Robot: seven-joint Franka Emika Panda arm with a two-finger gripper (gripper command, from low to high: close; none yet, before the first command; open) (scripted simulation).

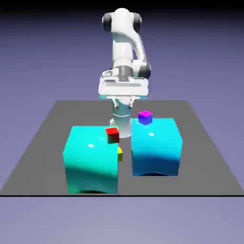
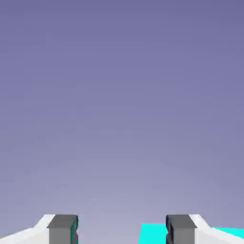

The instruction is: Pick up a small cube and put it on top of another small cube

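Working from the two big cyan blocks (image 1: 91,159) down, we find the red cube (image 1: 112,135) on the left block's top corner, the purple cube (image 1: 145,117) on the right block, and perhaps a yellow one (image 1: 120,154) half-hidden between. Each looks rigid, light and smooth, so we would pinch opposite flat faces squarely. Our gripper (image 2: 121,231) hangs released and empty.

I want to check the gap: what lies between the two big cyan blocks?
A small yellow cube sits low in the gap between the left cyan block and right cyan block, in the exterior view.
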